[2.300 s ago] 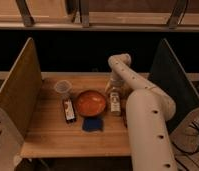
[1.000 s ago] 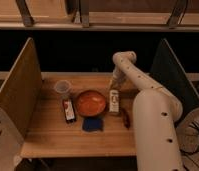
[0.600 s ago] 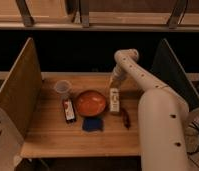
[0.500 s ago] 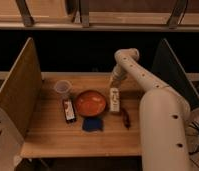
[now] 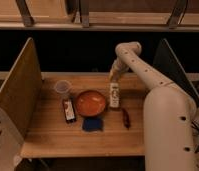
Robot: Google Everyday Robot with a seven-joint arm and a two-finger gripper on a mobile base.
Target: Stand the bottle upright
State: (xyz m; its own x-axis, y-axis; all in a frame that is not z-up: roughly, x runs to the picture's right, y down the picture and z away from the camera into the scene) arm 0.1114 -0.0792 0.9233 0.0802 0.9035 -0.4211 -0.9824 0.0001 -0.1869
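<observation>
so the gripper [image 5: 113,76] is at the end of the white arm [image 5: 143,70], which loops over from the robot's big white body [image 5: 168,130] on the right and comes down at the back of the wooden table [image 5: 53,137]. it hangs right over the top end of the bottle [image 5: 114,96]. honestly can't tell if it's touching the bottle or just clear of it, and can't tell if the gripper is open or closed either

the bottle is a small whitish thing with a pale label, sitting just beside the right rim of the orange bowl [image 5: 90,103], near the middle of the table. it looks like it's standing up with the narrow end on top, though from this high angle i wouldn't swear to it

other stuff on the table:
- a clear plastic cup [image 5: 62,88] to the back left of the bowl, upright
- a flat dark red and black rectangular object [image 5: 68,110] just left of the bowl, in front of the cup
- a dark blue patch [image 5: 93,124] right in front of the bowl
- a small dark red item [image 5: 126,118] in front of and a bit right of the bottle, apart from it

a tall wooden side panel [image 5: 18,90] stands along the left edge of the table, and a darker panel [image 5: 175,65] on the right behind the arm
</observation>
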